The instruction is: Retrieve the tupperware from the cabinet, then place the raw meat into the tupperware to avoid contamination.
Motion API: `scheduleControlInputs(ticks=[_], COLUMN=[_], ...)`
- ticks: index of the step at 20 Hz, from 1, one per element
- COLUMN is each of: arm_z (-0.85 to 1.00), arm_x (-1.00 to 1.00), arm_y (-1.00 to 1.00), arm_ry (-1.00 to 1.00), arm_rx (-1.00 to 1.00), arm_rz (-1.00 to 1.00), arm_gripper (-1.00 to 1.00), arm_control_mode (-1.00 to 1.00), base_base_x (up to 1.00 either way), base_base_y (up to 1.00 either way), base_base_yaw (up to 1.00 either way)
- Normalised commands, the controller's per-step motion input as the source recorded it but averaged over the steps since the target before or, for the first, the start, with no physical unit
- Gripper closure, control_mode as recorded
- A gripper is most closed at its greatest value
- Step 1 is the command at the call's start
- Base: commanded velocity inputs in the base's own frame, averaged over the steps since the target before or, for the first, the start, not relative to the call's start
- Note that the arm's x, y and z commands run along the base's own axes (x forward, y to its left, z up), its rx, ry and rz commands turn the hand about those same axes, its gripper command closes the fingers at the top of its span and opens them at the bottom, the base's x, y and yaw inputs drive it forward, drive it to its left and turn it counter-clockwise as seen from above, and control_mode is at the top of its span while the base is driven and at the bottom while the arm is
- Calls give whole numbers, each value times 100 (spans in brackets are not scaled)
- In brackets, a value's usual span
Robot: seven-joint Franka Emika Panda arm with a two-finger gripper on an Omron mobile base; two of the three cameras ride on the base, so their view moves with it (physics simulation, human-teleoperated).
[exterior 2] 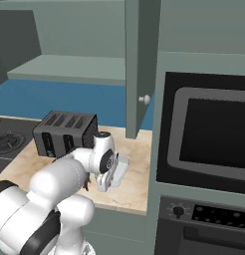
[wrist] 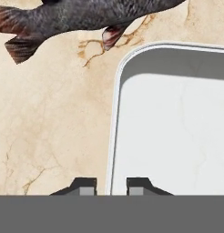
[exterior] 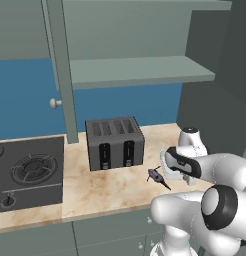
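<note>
The tupperware (wrist: 177, 123) sits on the marble counter (wrist: 50, 136), a white, shallow, round-cornered container seen from straight above in the hand view, its inside bare. Its left rim runs up between the two dark fingertips (wrist: 86, 185) of the gripper (wrist: 111, 186); the jaws stand a little apart, one tip on either side of that wall, and I cannot tell whether they press on it or have let go. From the left base view the container is mostly hidden behind the white wrist.

Just beside the tupperware, off its corner, lies the raw meat (wrist: 82, 16), which up close is a small dark grey fish with a reddish tail fin and a small reddish fin under its belly. It lies on the counter, apart from the rim. In the left base view it is the tiny dark lump with a thin stem (exterior: 156, 176) in front of the toaster.

The toaster (exterior: 115, 143) is a boxy dark grey four-slot one, standing further back on the counter, well apart from the fish. To its left a black gas hob (exterior: 27, 172) is set into the worktop. Above, the cabinet (exterior: 140, 70) hangs with its door (exterior: 62, 70) swung open, round pale knob (exterior: 55, 103) showing, the grey-green shelf bare where I can see it. On the far right stands a black built-in oven (exterior 2: 209, 129).
</note>
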Motion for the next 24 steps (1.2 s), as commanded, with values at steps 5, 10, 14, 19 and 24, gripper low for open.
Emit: scheduleControlInputs(ticks=[5,10,14,19,24], arm_z=[0,0,1,14,39], arm_x=[0,0,0,0,0], arm_y=[0,0,0,0,0], arm_ry=[0,1,3,4,4], arm_rx=[0,0,0,0,0], arm_rz=[0,0,0,0,0], arm_gripper=[-100,-100,-100,-100,-100], arm_control_mode=[-100,-100,-100,-100,-100], base_base_x=[0,0,0,0,0], base_base_y=[0,0,0,0,0], base_base_yaw=[0,0,0,0,0])
